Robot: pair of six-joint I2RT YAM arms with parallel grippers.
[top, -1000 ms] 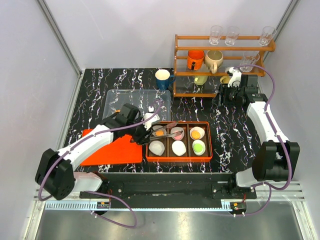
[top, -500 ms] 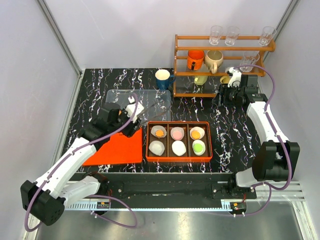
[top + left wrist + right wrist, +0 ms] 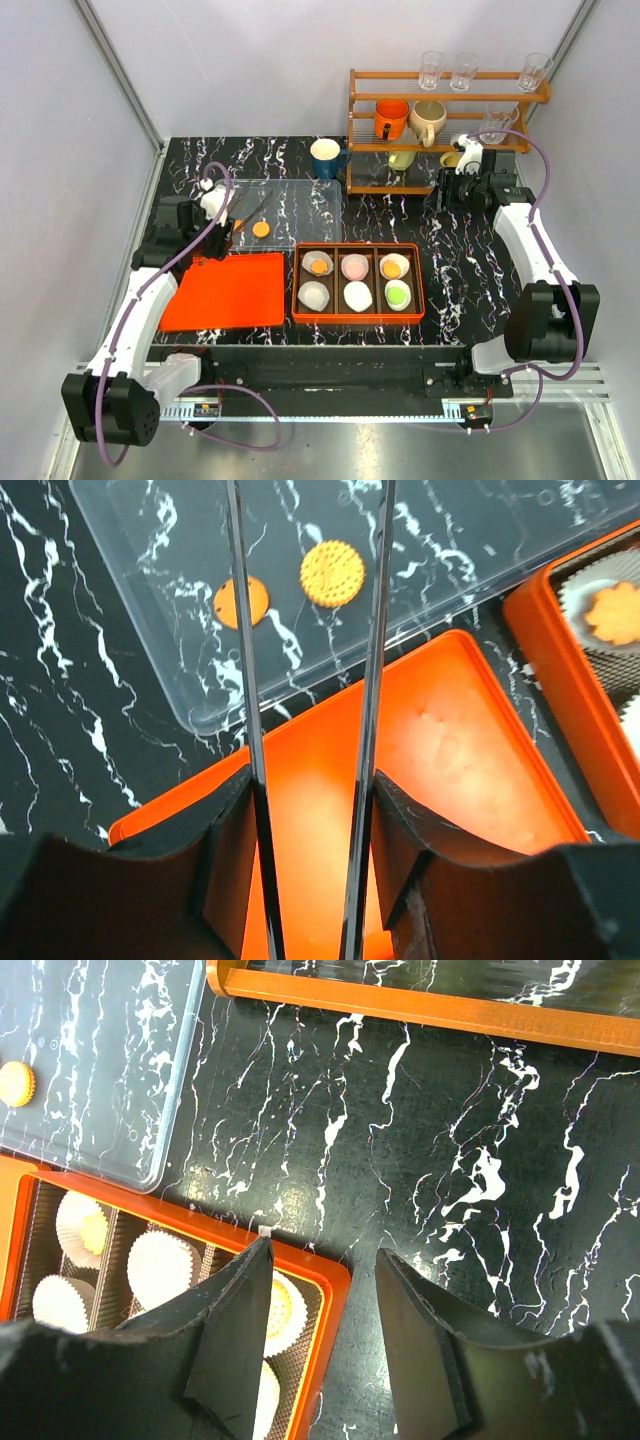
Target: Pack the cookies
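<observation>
My left gripper (image 3: pixel 212 214) (image 3: pixel 312 778) is shut on a pair of thin black tongs (image 3: pixel 378 630). The tongs stand spread and empty above the clear tray (image 3: pixel 300 200). Two orange cookies (image 3: pixel 332 572) (image 3: pixel 241 602) lie on that tray, and one also shows in the top view (image 3: pixel 261 229). The orange six-cell box (image 3: pixel 357 318) holds white liners. Orange cookies sit at back left (image 3: pixel 319 266) and back right (image 3: pixel 391 268), a pink one (image 3: pixel 353 267) at back middle, a green one (image 3: pixel 397 294) at front right. My right gripper (image 3: pixel 320 1252) is open and empty, above the box's back right corner (image 3: pixel 335 1282).
The orange lid (image 3: pixel 225 290) lies left of the box, under my left wrist. A wooden rack (image 3: pixel 445 95) with mugs and glasses stands at the back right. A blue mug (image 3: pixel 326 157) stands beside it. Grey walls close in both sides.
My left arm drew back from over the box's back-left cell and swung left to the clear tray, tongs empty. The right arm has not moved.
</observation>
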